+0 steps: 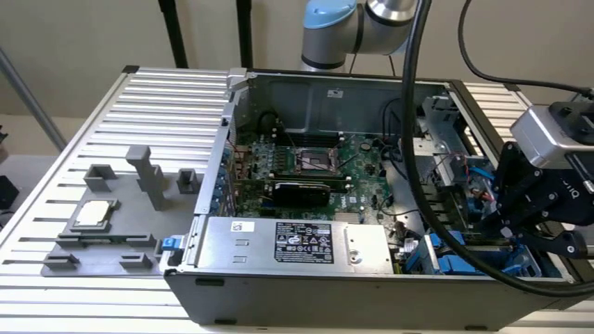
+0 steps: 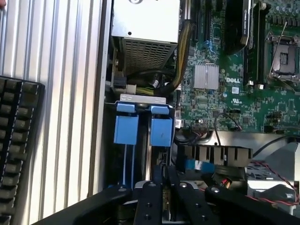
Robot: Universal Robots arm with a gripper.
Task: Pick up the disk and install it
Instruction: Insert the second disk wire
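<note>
Disk: whereabouts can't be told for sure. Gripper down at the drive-bay corner of the open PC case, exterior view's right, near two blue brackets; jaw state can't be told either. Motherboard beside the bay, power supply w/ label along the front wall. Small silver chip on grey tray, well apart at exterior view's left.
</note>
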